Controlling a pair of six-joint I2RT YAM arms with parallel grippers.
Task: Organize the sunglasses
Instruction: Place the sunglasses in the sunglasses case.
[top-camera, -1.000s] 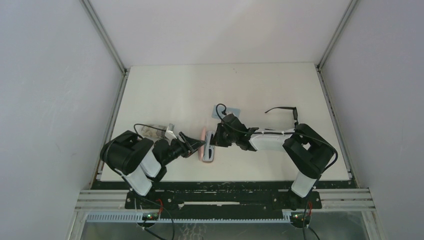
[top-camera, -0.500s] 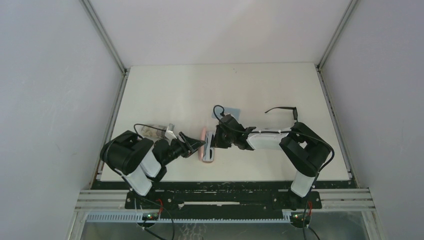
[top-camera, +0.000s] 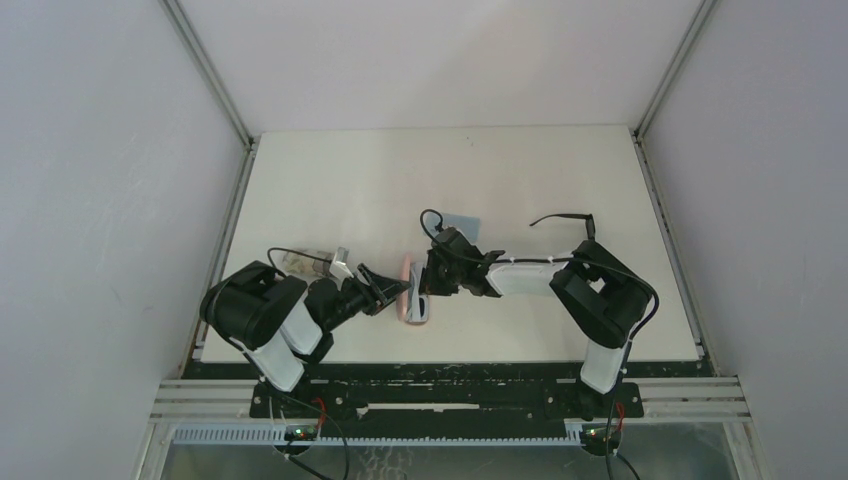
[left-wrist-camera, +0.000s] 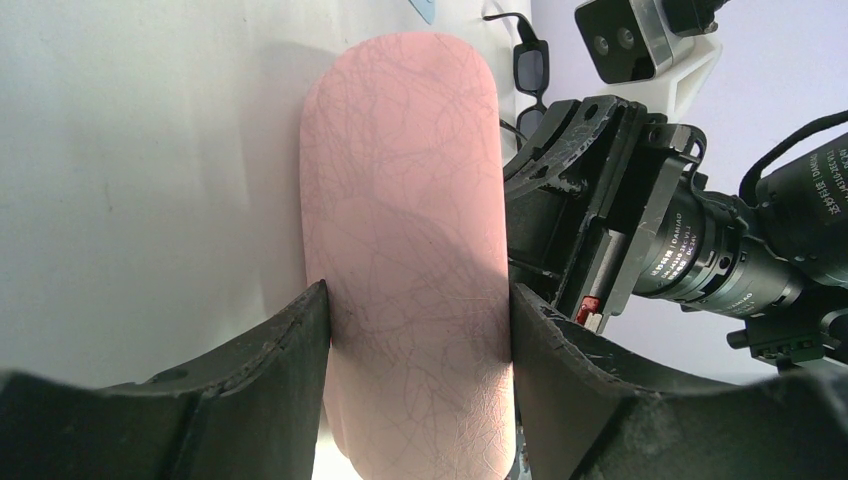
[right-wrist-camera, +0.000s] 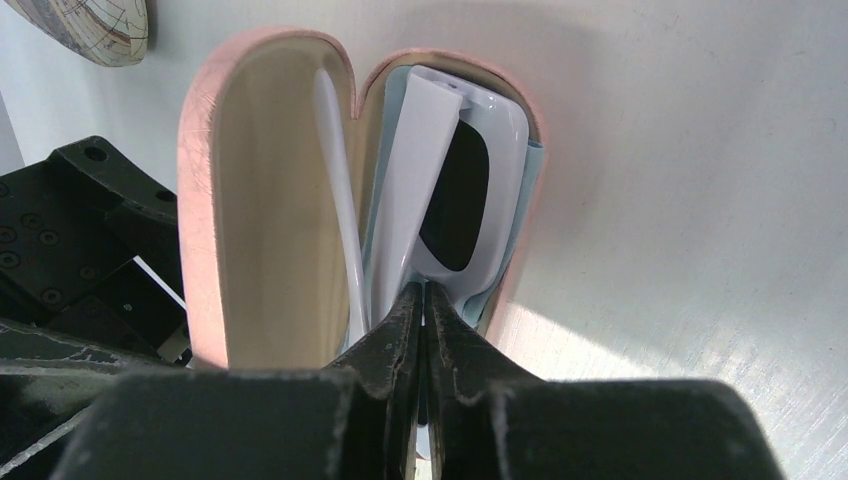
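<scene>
My left end effector clasps the pink case across its width, one finger on each long side. That props it open near the 6 o'clock side of the worktop. Inside lie white-framed sunglasses on a light-blue cloth. My right end effector has its tips pressed together at their near end. I cannot tell whether it pinches any frame.

A second pair, the black-framed sunglasses, lies at 2 o'clock from the case, well apart.

I judge both pairs light, smooth and liable to slip. The fronts look stiff, but the temples are thin and would bend or snag. I would grip at the bridge or a frame corner by the hinge, never on a lens.
</scene>
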